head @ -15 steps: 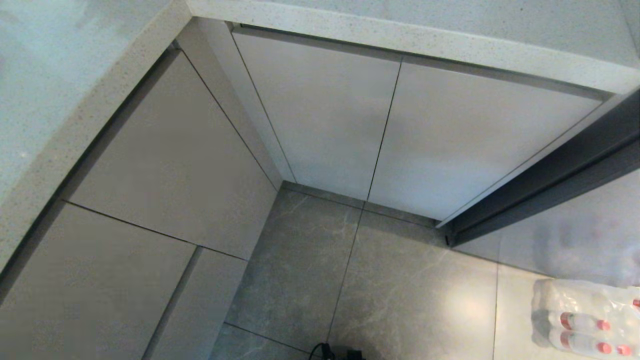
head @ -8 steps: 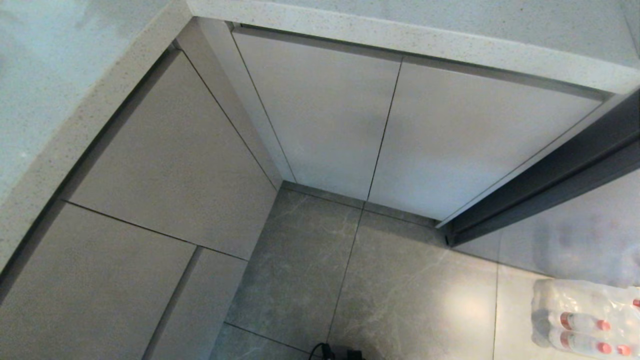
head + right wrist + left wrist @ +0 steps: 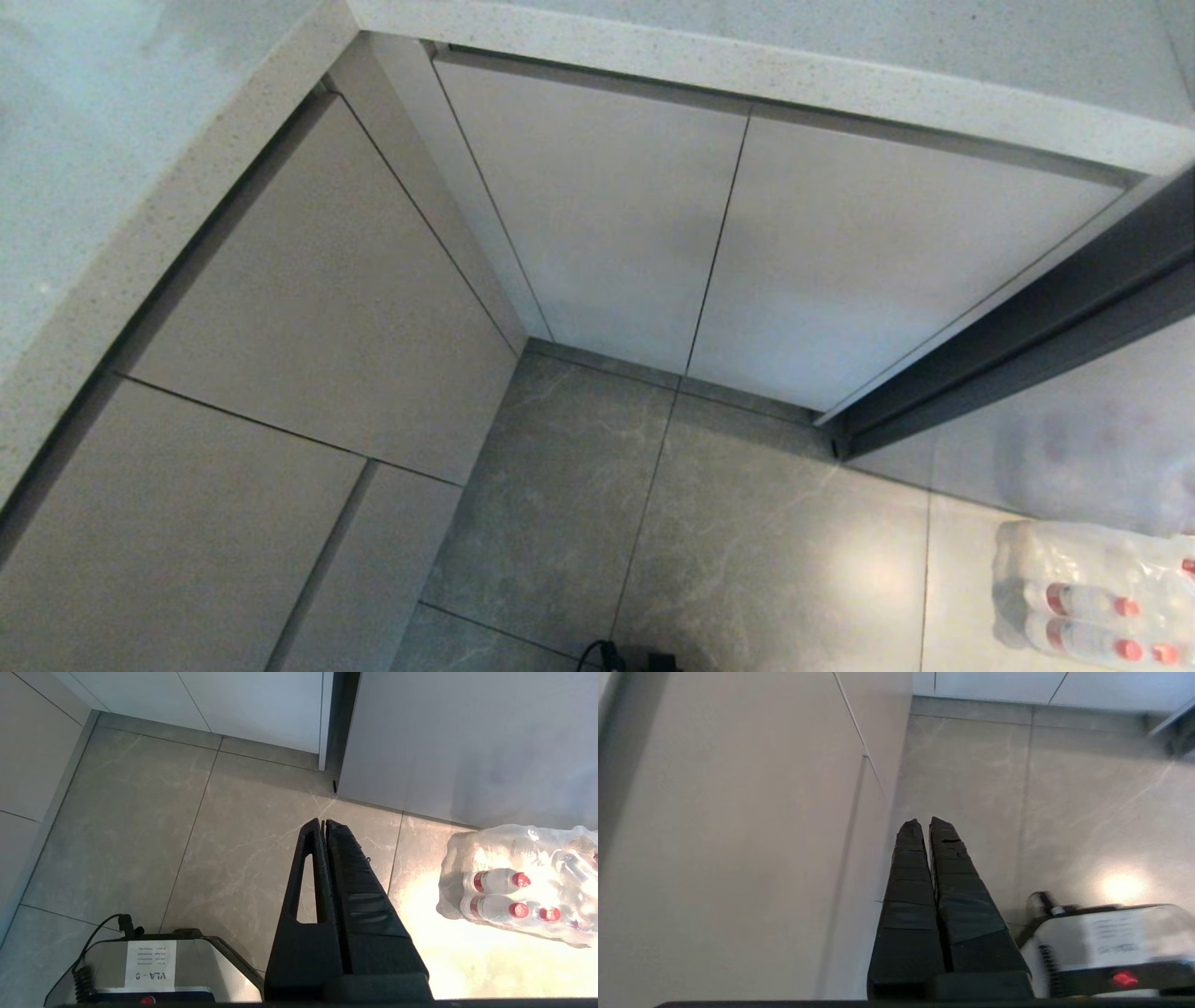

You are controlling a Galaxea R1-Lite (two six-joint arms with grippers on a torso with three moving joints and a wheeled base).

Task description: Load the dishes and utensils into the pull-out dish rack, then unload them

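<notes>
A: Where do the dishes, the utensils and the rack stand?

B: None of them shows. The head view takes in only a corner of closed beige cabinet fronts (image 3: pixel 308 308) under a speckled surface (image 3: pixel 747 65), grey floor tiles (image 3: pixel 728 560), and a wrapped pack of bottles (image 3: pixel 1092 597) off to the robot's right. The rack is presumably behind one of those fronts; which one cannot be told.

A: And the claws?

B: The left claw (image 3: pixel 924 823) has its fingers pressed together with nothing between them, pointing nearly level along a cabinet front. The right claw (image 3: pixel 322 822) is likewise closed and empty, hanging over the tiles near the bottles.

A: How would the things likely handle?

B: As a judgement: plate and bowl are stiff, smooth and breakable, best pinched at the rim with a firm, level grip. Chopsticks are light and thin, the fork slick metal; each wants taking near its middle. The fronts show no handle, so the rack's panel probably needs gripping at its top edge.
</notes>
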